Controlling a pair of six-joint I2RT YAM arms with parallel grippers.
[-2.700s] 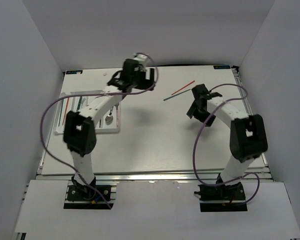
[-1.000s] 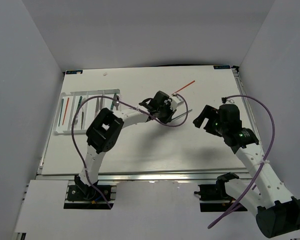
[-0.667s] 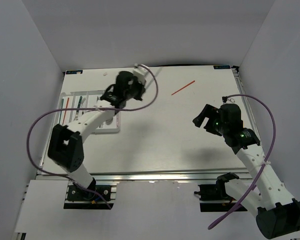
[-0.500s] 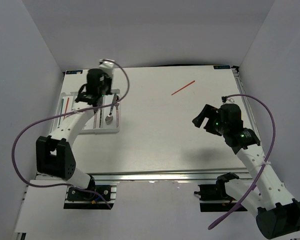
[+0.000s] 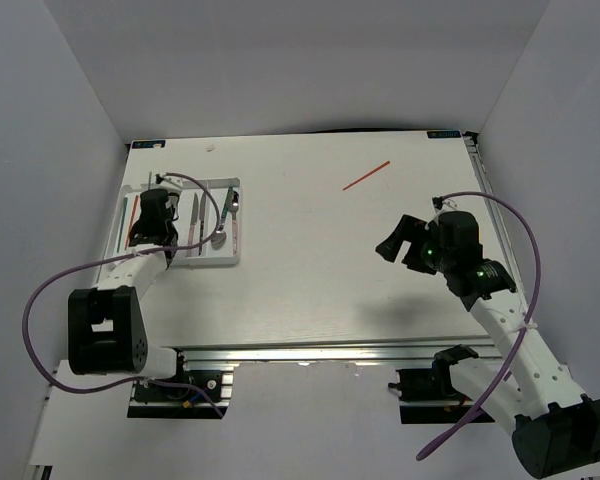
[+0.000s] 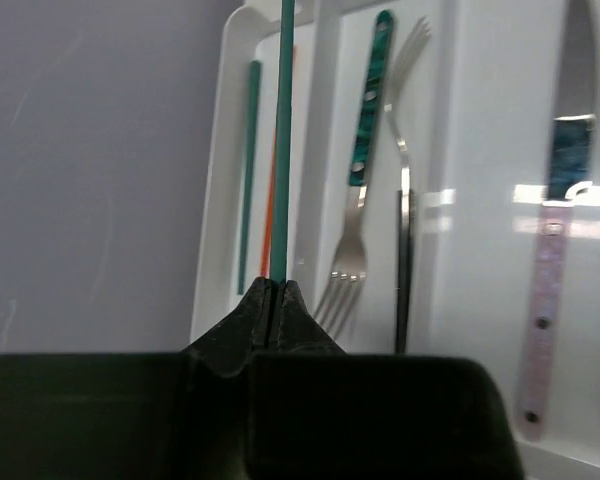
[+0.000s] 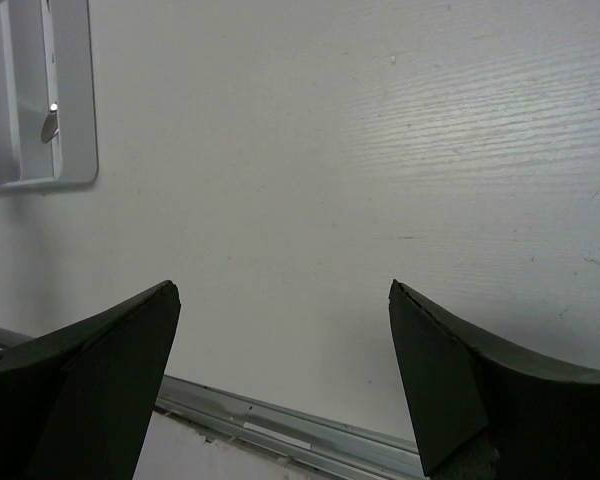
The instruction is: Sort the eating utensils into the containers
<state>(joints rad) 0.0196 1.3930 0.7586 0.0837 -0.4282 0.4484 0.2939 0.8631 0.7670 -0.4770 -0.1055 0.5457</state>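
My left gripper [image 5: 152, 200] [image 6: 275, 287] hangs over the left end of the white tray [image 5: 220, 264], shut on a teal-green chopstick [image 6: 283, 130]. The stick runs straight away from the jaws, over the tray's leftmost slot. That slot holds another teal chopstick [image 6: 250, 170] and a red one [image 6: 272, 225]. A teal-handled fork [image 6: 365, 130] and a dark-handled fork [image 6: 405, 230] lie in the slot beside it, and a pink-handled knife [image 6: 545, 300] further right. One red chopstick [image 5: 366, 175] lies on the table at the back right. My right gripper [image 5: 395, 245] [image 7: 282, 287] is open above bare table.
A spoon [image 5: 220, 235] and other cutlery lie in the tray's right slots. The tray's corner [image 7: 75, 120] shows at the upper left of the right wrist view. The table's metal front rail [image 7: 280, 425] runs below the right fingers. White walls enclose the table.
My left arm has swung from the table's middle over to the tray's left end, carrying the teal-green chopstick. The right gripper has risen, still open.
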